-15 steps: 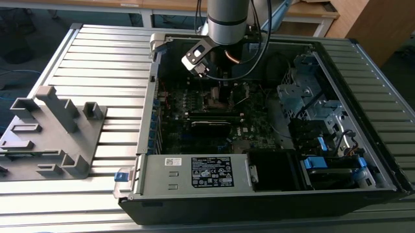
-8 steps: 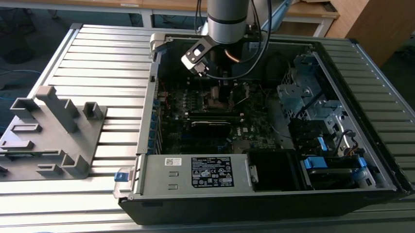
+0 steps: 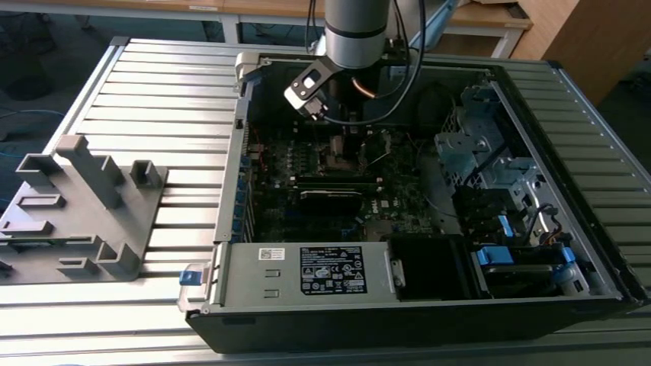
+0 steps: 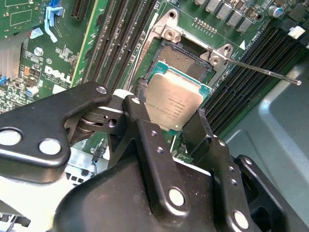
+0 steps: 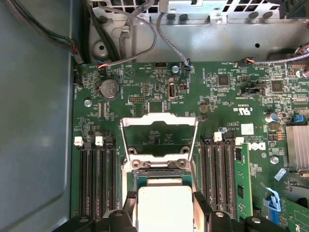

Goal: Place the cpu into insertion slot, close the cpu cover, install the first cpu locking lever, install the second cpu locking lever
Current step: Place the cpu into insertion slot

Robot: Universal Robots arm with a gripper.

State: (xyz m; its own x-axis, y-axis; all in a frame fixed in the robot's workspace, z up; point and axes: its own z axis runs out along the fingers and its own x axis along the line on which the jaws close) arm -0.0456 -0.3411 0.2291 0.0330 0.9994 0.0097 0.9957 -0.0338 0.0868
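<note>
Hand (image 4: 170, 113) grips cpu (image 4: 176, 96) over open socket (image 4: 186, 59); first wrist view shows cpu cover (image 5: 159, 120) raised, second wrist view a locking lever (image 4: 263, 71)

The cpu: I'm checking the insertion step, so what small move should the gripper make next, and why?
Probably ease straight down a little. The gripper is shut on the cpu, which hangs above the open socket and is not yet seated. The cpu cover stands swung up, clear of it.
</note>
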